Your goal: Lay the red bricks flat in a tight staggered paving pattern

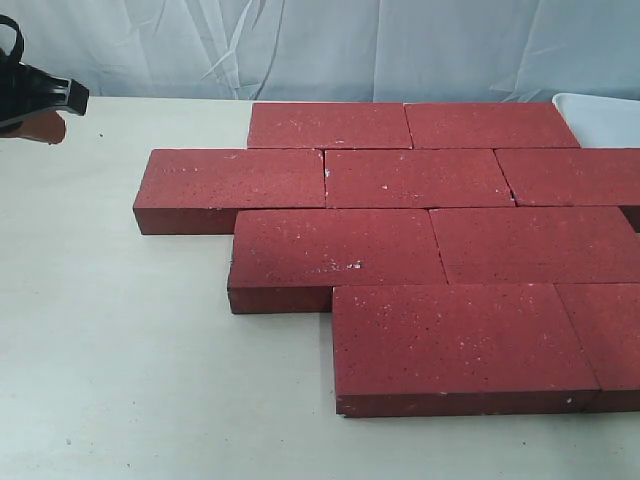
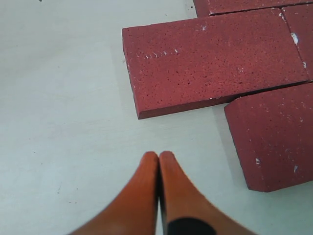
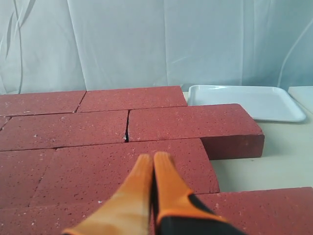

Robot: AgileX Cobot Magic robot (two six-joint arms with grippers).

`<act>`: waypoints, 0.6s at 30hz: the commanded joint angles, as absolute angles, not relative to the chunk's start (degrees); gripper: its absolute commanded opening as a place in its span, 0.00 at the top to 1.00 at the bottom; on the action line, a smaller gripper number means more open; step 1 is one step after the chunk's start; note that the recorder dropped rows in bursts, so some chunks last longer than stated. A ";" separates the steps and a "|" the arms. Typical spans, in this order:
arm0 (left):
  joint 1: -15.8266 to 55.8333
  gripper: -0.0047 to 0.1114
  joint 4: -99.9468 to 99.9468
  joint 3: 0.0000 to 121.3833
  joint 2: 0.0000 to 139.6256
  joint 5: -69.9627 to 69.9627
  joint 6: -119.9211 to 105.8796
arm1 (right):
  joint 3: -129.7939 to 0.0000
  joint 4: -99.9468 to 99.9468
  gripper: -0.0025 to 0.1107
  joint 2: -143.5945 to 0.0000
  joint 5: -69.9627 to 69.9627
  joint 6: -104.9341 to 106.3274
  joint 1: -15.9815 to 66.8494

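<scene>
Bricks flat, rows offset for staggered bond; left fingers closed beside bricks, right fingers closed above, both empty.

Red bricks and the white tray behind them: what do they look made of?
The red bricks look like concrete or fired-clay pavers: matte, rough, finely pitted faces with tiny white flecks. The white tray looks like smooth plastic, possibly glazed ceramic: even surface, soft sheen, raised rim. The pictures cannot settle which.
</scene>
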State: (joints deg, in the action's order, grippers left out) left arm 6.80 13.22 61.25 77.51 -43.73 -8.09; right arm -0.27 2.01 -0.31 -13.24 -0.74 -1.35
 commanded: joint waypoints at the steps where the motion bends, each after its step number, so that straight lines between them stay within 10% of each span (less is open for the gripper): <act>1: 6.89 0.96 12.82 61.01 76.94 -43.26 -8.10 | 0.00 1.85 0.98 0.00 -13.25 -0.45 -1.68; 18: 6.89 0.96 11.11 61.01 69.84 -43.48 -8.59 | 0.00 1.85 0.98 0.00 -13.00 -0.45 -1.68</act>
